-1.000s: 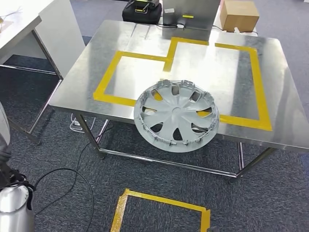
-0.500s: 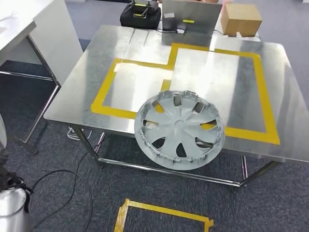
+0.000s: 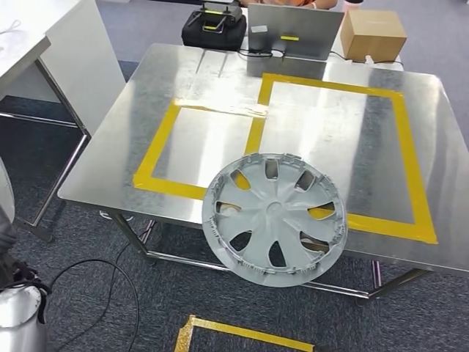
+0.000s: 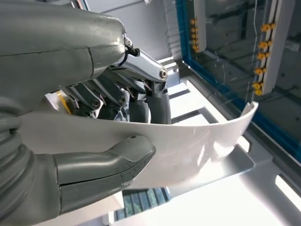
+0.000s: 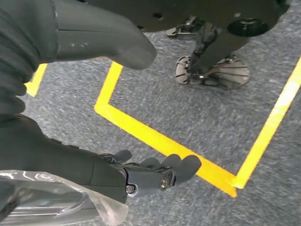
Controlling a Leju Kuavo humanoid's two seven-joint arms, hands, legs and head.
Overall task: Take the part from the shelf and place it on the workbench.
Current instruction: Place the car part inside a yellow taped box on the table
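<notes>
White curved part in left hand (image 4: 106, 122) near workbench (image 3: 138, 110)

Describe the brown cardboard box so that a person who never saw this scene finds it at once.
Start at the large steel workbench marked with yellow tape rectangles. The brown cardboard box sits at its far right corner, right of the grey laptop. It is the only brown, closed, plain box there.
</notes>
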